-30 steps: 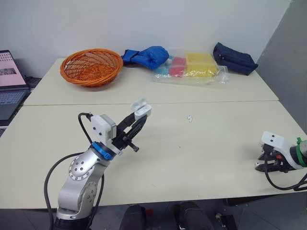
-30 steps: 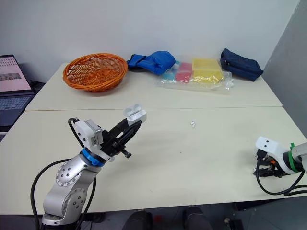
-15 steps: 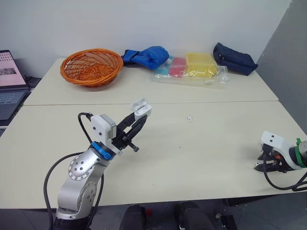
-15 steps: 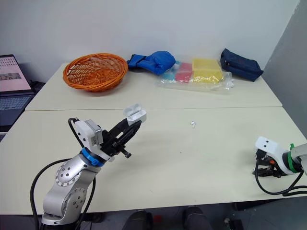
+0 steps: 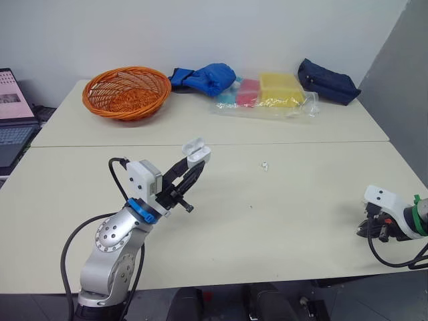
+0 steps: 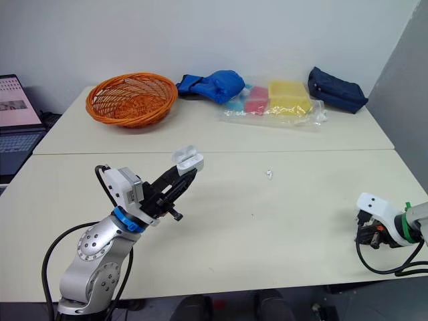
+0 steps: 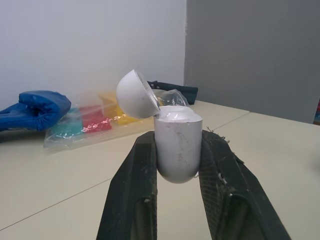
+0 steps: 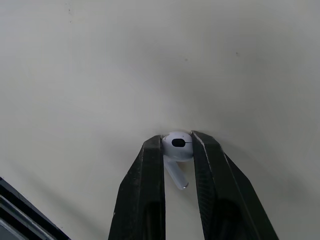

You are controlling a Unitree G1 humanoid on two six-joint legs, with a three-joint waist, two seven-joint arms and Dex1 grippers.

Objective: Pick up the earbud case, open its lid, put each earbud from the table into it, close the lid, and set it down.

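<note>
L jaws clamped on earbud case (image 7: 178, 150), lid (image 7: 134, 94) open, held above desk (image 5: 287, 221). R jaws pinch earbud (image 8: 177, 144) nr desk's right edge; 2nd earbud (image 5: 265, 165) mid-desk. Next: lift gently, stem down, align w/ case socket.

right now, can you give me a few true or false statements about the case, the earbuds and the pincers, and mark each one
The left pincer holds the earbud case up off the table. True.
The earbud case's lid is shut. False: it is flipped open.
The right pincer is empty. False: it clamps an earbud between its fingers.
A second earbud lies on the table, apart from both pincers. True.
</note>
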